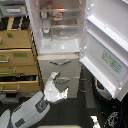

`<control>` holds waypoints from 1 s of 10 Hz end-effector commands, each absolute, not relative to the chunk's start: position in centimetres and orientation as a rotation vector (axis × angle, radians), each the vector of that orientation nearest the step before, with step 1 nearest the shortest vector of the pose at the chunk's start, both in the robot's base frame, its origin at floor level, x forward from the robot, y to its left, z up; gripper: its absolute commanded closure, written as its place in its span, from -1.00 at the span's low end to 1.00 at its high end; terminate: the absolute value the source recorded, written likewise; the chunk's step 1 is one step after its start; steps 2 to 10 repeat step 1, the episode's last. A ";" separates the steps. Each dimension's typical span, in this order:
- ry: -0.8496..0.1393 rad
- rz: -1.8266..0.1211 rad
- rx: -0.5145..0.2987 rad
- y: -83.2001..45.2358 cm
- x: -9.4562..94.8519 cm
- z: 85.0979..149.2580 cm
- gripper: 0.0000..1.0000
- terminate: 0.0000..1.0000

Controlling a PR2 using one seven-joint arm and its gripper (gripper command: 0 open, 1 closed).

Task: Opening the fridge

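The fridge [60, 30] stands at the top of the view, and its big door [107, 45] is swung wide open to the exterior view's right. The gripper [61, 86] sits low, right by the lower drawer handle, with its jaws spread and holding nothing. The handle lies sideways. A green sticker [112, 61] is on the door, but its words are too small to read.

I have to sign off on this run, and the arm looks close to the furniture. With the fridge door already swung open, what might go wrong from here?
1. The gripper sits low, right by the lower drawer handle; a careless move might catch it and pull that drawer out.
2. The open door hangs wide on the exterior view's right; it might swing back or be bumped.
3. The wooden cabinet has drawers ajar beside the arm, so the elbow might hit them.
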State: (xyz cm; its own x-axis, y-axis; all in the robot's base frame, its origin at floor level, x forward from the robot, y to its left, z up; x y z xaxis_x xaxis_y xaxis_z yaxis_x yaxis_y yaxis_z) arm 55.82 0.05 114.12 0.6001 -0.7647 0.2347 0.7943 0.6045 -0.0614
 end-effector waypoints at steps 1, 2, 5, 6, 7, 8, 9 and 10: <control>-0.323 -0.759 -0.060 11.2 52.4 110.8 -1.00 1.00; -0.323 -0.759 -0.060 11.2 52.4 110.8 -1.00 1.00; -0.323 -0.759 -0.060 11.2 52.4 110.8 -1.00 1.00; -0.323 -0.759 -0.060 11.2 52.4 110.8 -1.00 1.00; -0.323 -0.759 -0.060 11.2 52.4 110.8 -1.00 1.00; -0.323 -0.759 -0.060 11.2 52.4 110.8 -1.00 1.00; -0.323 -0.759 -0.060 11.2 52.4 110.8 -1.00 1.00; -0.323 -0.759 -0.060 11.2 52.4 110.8 -1.00 1.00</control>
